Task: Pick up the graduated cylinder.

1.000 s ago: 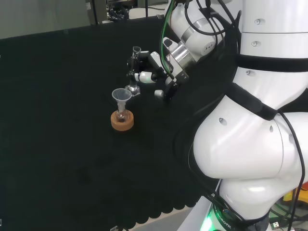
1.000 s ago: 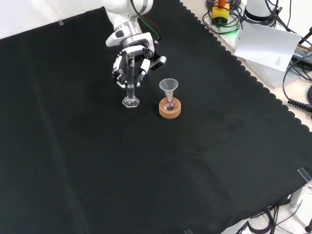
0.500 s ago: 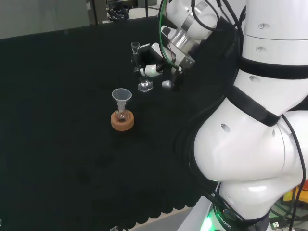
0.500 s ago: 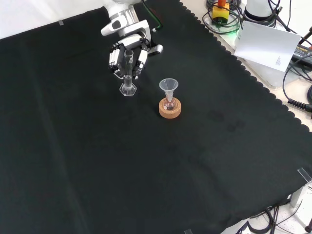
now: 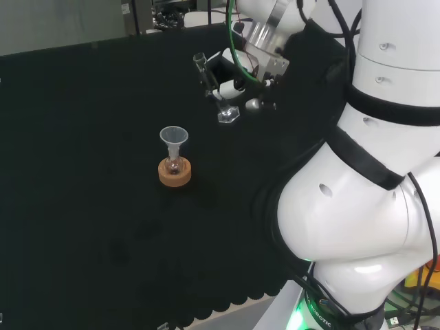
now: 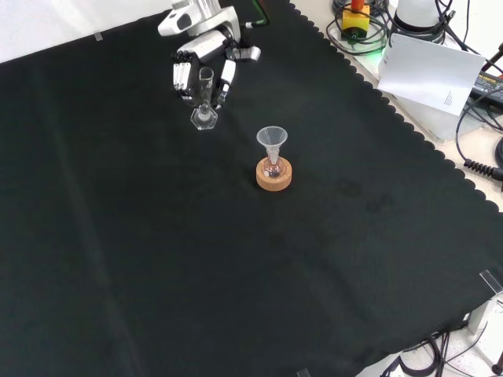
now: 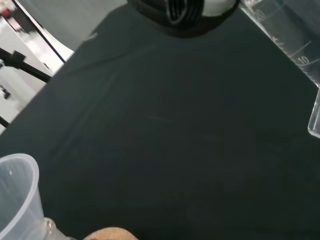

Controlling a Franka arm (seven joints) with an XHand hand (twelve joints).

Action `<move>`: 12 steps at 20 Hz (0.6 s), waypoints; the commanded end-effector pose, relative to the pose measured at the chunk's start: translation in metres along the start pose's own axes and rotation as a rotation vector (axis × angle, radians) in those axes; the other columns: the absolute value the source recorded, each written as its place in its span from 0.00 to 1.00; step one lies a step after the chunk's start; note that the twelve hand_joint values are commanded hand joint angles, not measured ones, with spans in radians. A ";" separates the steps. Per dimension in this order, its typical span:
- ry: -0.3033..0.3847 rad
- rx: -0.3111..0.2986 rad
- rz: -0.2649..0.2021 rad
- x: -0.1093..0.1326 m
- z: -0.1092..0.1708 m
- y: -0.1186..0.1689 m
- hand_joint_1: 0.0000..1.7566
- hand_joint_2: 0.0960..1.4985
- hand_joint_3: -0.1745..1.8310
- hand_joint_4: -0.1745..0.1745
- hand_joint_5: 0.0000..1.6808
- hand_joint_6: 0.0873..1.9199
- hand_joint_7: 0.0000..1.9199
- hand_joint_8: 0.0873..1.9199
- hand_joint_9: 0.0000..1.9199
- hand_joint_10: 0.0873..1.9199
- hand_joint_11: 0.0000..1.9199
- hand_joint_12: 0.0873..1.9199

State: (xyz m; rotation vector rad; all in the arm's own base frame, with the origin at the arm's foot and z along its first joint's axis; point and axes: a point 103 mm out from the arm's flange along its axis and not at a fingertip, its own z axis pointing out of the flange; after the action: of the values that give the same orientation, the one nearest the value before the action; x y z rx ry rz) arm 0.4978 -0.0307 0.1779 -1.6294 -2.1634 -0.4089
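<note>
Graduated cylinder (image 6: pixel 204 100), gripped in the robot hand (image 6: pixel 206 64), now seemingly hangs higher, tilted, off the cloth (image 6: pixel 236 275).

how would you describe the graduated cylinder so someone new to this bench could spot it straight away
In the front view, start at the black cloth and go to the robot hand near its top edge. The graduated cylinder is the narrow clear tube in its curled fingers, with a hexagonal foot hanging below. Unlike the funnel in a small flask on the cork ring, it is lifted and tilted.
</note>
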 end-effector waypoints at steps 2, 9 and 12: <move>-0.080 0.079 0.054 0.005 -0.022 -0.034 0.85 0.71 0.09 0.05 0.61 0.45 0.42 0.60 0.57 0.50 0.52 0.42; -0.117 0.153 0.092 0.011 -0.024 -0.065 0.85 0.71 0.09 0.05 0.61 0.45 0.42 0.60 0.57 0.50 0.52 0.42; -0.128 0.191 0.102 0.017 -0.021 -0.074 0.85 0.71 0.09 0.05 0.61 0.45 0.42 0.59 0.57 0.50 0.52 0.42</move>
State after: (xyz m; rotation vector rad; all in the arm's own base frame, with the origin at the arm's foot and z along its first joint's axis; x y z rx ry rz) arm 0.4427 -0.0492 0.2034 -1.6981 -2.1408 -0.1435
